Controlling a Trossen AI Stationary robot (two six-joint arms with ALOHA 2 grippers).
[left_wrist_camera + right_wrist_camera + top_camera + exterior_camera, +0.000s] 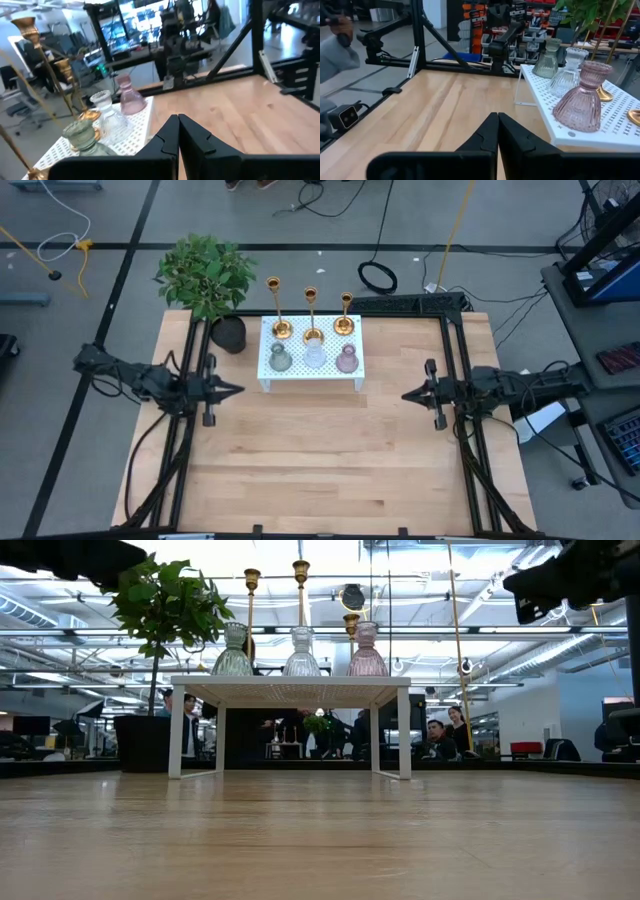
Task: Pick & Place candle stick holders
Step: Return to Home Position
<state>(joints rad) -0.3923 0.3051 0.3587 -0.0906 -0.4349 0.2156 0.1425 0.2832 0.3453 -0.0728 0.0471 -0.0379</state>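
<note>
Shelf (300, 376): white, top covered in a regular pattern of small perforations. Front row on the shelf: olive-green holder (280, 358) at the left-arm end, clear holder (314, 356) mid-shelf, pink holder (347, 358) at the right-arm end. All three are glassy with vertical ribbing. Back row on the shelf: three candlesticks (313, 337), shiny gold. Table (320, 470) under the shelf: pale wood, banded grain. Beside the shelf: plant (205, 272) with green leaves, pot (229, 334) dark. Left gripper (240, 390) and right gripper (404, 394): black.
</note>
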